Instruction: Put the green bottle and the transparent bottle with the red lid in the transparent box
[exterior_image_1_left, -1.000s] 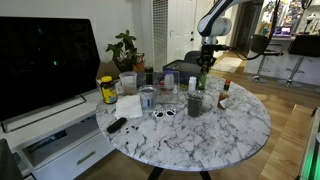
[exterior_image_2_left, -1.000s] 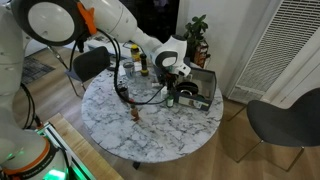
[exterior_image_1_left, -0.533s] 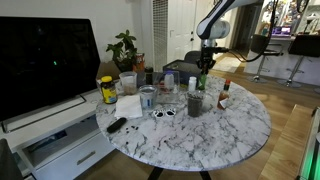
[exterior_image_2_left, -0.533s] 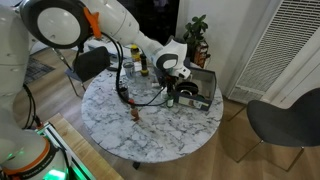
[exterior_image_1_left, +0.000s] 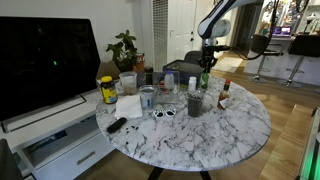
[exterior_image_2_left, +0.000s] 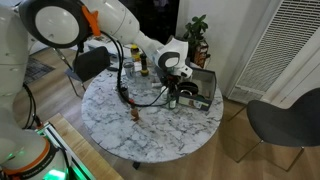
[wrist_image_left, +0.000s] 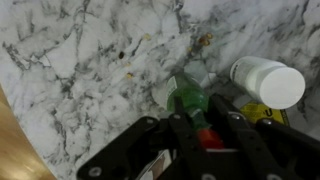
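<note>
Where the hand (wrist_image_left: 200, 113) hangs over the worktop (exterior_image_1_left: 205, 132), its two fingers (wrist_image_left: 222, 122) stand narrowly apart on either side of the top of the green bottle (wrist_image_left: 190, 100). The wrist view does not show whether they press on it, but it is gripped. The green bottle stands upright on the marble, directly under the hand (exterior_image_1_left: 205, 64) in an exterior view. Something red shows between the fingers in the wrist view, too blurred to name. Just beside the green bottle there, a white-lidded jar (wrist_image_left: 268, 82) stands with a scrap of yellow label below it. The red-lidded bottle (exterior_image_1_left: 225, 92) is upright a little apart from the green bottle (exterior_image_1_left: 203, 82), nearer the worktop's edge. The box (exterior_image_2_left: 208, 78) lies near the hand (exterior_image_2_left: 172, 72) at the rim of the worktop (exterior_image_2_left: 150, 130). Farther off stand a yellow-lidded jar (exterior_image_1_left: 107, 90) and a white cloth (exterior_image_1_left: 128, 105).
</note>
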